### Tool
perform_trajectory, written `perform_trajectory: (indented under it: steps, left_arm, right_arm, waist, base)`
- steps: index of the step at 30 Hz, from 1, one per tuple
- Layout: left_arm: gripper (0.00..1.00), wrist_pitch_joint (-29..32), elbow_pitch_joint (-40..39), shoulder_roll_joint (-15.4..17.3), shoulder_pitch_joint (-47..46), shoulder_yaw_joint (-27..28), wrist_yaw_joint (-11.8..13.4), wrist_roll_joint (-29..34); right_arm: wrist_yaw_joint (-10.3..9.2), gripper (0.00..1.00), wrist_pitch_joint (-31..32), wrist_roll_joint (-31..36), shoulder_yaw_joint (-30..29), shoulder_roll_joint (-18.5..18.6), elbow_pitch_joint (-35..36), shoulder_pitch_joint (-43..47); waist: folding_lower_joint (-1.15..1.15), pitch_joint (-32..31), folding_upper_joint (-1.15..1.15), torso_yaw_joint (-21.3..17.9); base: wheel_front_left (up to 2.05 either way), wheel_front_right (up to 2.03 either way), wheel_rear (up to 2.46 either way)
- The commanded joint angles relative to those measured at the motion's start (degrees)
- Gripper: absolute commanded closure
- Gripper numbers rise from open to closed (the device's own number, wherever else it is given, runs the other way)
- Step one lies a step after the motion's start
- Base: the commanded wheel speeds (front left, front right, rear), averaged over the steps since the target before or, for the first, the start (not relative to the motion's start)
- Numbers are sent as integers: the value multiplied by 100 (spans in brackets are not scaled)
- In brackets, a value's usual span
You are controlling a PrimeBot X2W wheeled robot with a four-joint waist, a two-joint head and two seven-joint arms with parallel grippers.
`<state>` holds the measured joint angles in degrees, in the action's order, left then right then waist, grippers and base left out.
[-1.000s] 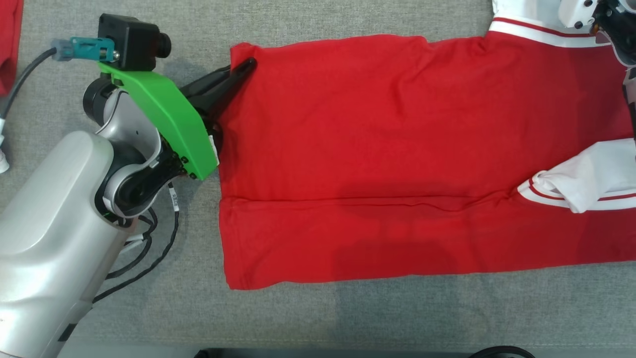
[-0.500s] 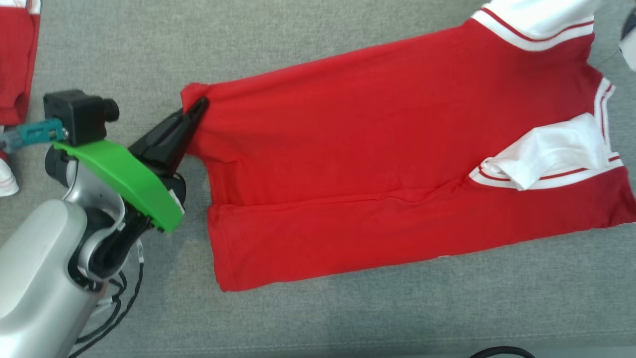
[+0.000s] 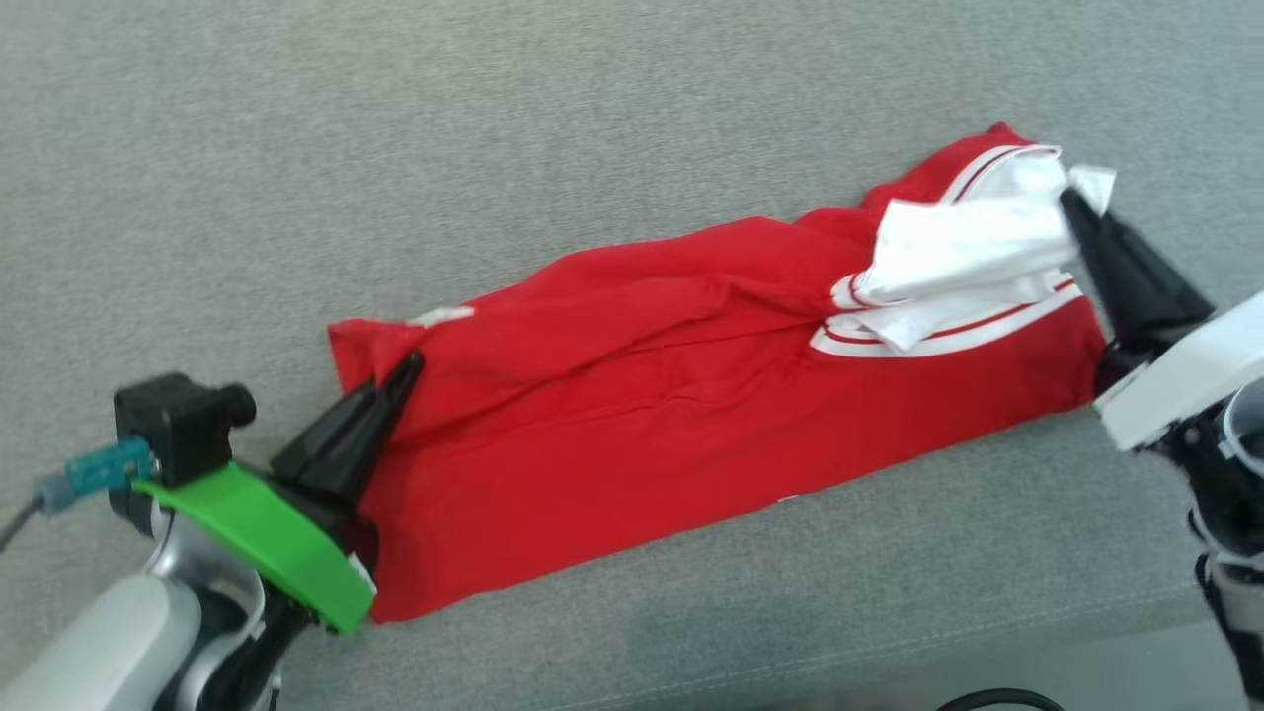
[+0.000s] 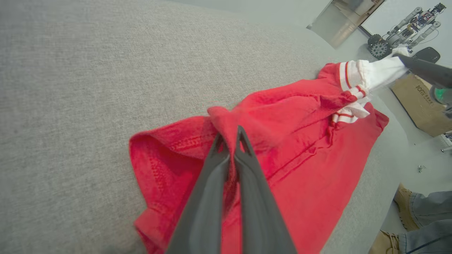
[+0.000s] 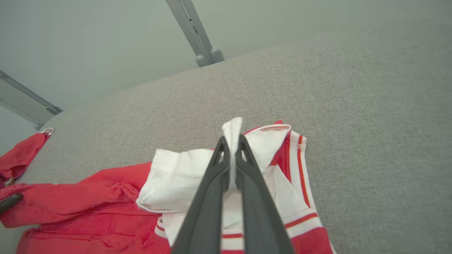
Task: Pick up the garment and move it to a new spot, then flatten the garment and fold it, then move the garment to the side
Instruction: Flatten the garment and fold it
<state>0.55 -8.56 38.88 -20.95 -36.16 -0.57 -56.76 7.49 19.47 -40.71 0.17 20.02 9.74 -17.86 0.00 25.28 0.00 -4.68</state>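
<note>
**Both grippers clamped on the garment's ends**

Head view: the red garment lies rumpled and slantwise on the grey bench, nearer its front edge. The left gripper is closed on the hem corner at the garment's left end. The right gripper is closed on white cloth at its right end.

Left wrist view: the fingers pinch a raised fold of red fabric.

Right wrist view: the fingers pinch a white flap that stands up above the striped trim.
</note>
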Motion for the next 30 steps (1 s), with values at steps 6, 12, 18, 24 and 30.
perform_trajectory:
  steps: [6,12,18,24,30]
  left_arm:
    - [100,-457,67,83,526,6,127,208]
    - [100,-776,172,-23,607,90,75,155]
    - [100,-872,137,70,655,197,-7,67]
    - [100,-910,219,20,832,38,-95,99]
    - [0,-838,519,20,964,-198,-100,264]
  right_arm:
    - [-1,100,-249,56,23,-137,-133,430]
    - [-1,100,-367,24,30,-106,-224,508]
    - [-1,100,-237,-76,-11,-35,-142,681]
    - [-1,100,-227,-5,138,65,-386,942]
    - [-1,0,-186,154,397,299,-640,999]
  waist:
    - [0,3,0,-228]
    - [0,-113,0,-151]
    - [0,-254,0,-74]
    - [0,-296,0,-45]
    - [0,-358,0,-41]
  base:
    - [0,0,0]
    - [0,0,0]
    - [0,0,0]
    - [0,0,0]
    - [0,0,0]
